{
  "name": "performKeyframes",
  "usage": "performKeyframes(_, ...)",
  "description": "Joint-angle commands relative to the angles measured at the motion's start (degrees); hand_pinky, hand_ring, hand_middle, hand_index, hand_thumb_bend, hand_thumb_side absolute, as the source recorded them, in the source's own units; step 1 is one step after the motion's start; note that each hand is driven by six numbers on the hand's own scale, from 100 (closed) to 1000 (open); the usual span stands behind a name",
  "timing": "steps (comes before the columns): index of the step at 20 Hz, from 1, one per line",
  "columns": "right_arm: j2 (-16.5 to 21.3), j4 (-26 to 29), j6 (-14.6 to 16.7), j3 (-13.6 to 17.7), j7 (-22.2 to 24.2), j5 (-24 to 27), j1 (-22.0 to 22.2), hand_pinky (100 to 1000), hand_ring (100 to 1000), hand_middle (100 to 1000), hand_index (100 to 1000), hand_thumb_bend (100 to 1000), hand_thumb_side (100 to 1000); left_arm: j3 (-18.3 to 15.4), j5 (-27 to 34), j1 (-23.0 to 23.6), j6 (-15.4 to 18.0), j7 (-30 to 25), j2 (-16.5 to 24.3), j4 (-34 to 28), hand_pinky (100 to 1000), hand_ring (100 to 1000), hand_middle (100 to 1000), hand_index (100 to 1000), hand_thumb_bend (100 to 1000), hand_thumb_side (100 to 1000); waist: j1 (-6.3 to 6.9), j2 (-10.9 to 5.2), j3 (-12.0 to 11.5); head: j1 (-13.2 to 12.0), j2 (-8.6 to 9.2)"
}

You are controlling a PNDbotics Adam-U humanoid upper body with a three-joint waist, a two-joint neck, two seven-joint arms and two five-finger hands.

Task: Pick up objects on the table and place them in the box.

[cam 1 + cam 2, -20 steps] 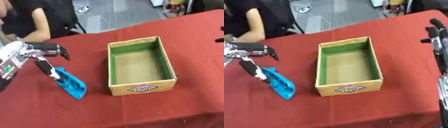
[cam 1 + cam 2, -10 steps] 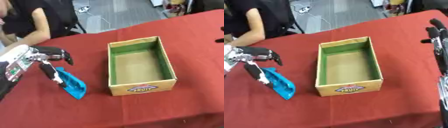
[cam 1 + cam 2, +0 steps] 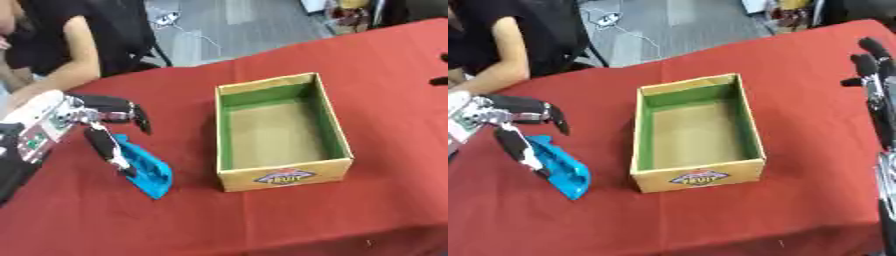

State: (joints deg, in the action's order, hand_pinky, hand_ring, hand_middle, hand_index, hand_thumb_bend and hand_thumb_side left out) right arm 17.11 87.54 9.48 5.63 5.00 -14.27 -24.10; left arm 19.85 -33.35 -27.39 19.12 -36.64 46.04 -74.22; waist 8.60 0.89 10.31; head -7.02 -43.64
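A flat blue object [image 3: 149, 169] lies on the red table [image 3: 385, 85], left of an open cardboard box [image 3: 278, 131] with a green inner lining and nothing inside. My left hand [image 3: 92, 122] hovers over the blue object's upper left end; its thumb reaches down onto the object's left edge and its fingers arch above it, spread and holding nothing. My right hand [image 3: 871, 67] stands at the right edge in the right eye view, fingers straight and pointing up, well away from the box.
A seated person's arm [image 3: 66, 65] shows at the far left edge behind the table. Bare red cloth lies in front of the box and to its right. The table's front edge runs along the bottom.
My left hand has dropped lower and nearer to the blue object, the thumb now at its left edge. Box and right hand are unmoved.
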Motion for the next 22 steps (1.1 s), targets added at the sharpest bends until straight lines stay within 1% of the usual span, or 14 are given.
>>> performKeyframes(1,0.3,1.0,0.1,0.0,0.1,0.1,-1.2,675,906,963,1000,450,1000,-0.1,0.2,-1.3,0.1,-0.8,1.0,0.2,775,771,720,805,1000,469,-0.34,-0.41,0.0,-0.3,0.27)
performKeyframes(16,0.3,1.1,0.1,0.1,0.1,0.1,-1.4,676,906,964,1000,451,1000,0.9,0.6,-0.7,0.9,-2.5,-0.7,2.2,772,767,716,799,1000,450,-0.39,-0.17,0.1,-0.4,0.26)
performKeyframes(22,0.3,1.1,0.1,0.1,0.1,0.1,-1.5,676,907,964,1000,451,1000,1.0,0.6,-0.5,1.0,-2.3,-1.4,2.5,768,754,707,795,1000,445,-0.46,-0.06,0.1,-0.4,0.26)
